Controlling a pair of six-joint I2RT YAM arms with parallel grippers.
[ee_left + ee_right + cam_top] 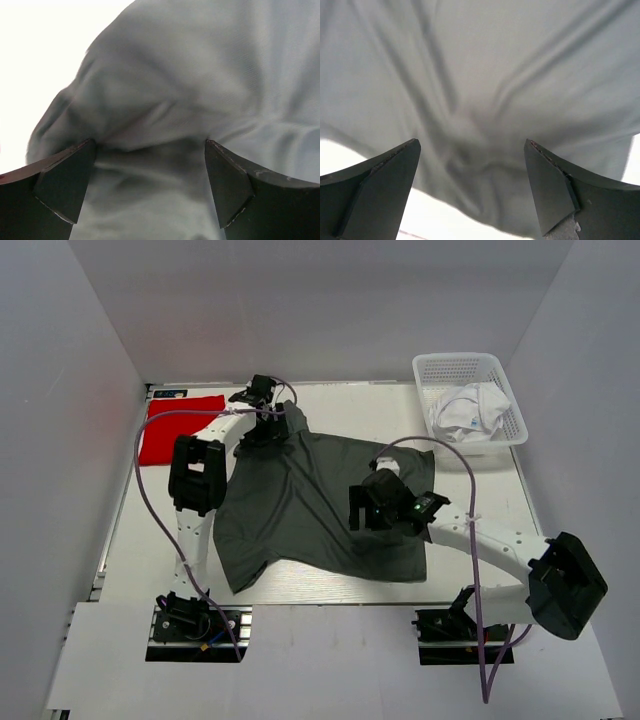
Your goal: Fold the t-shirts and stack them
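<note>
A dark grey-green t-shirt (300,505) lies spread and wrinkled on the middle of the table. My left gripper (268,418) is at the shirt's far corner. In the left wrist view it (150,145) is open, with a raised bunch of the grey cloth (200,90) between the wide-apart fingers. My right gripper (362,508) hangs over the shirt's right half. In the right wrist view it (472,142) is open, just above wrinkled grey cloth (480,75) near its edge. A folded bright red t-shirt (180,427) lies at the far left. White t-shirts (468,410) lie crumpled in the basket.
A white plastic mesh basket (435,368) stands at the far right corner. White walls enclose the table on three sides. Both arm bases sit at the near edge, and a purple cable loops over each arm.
</note>
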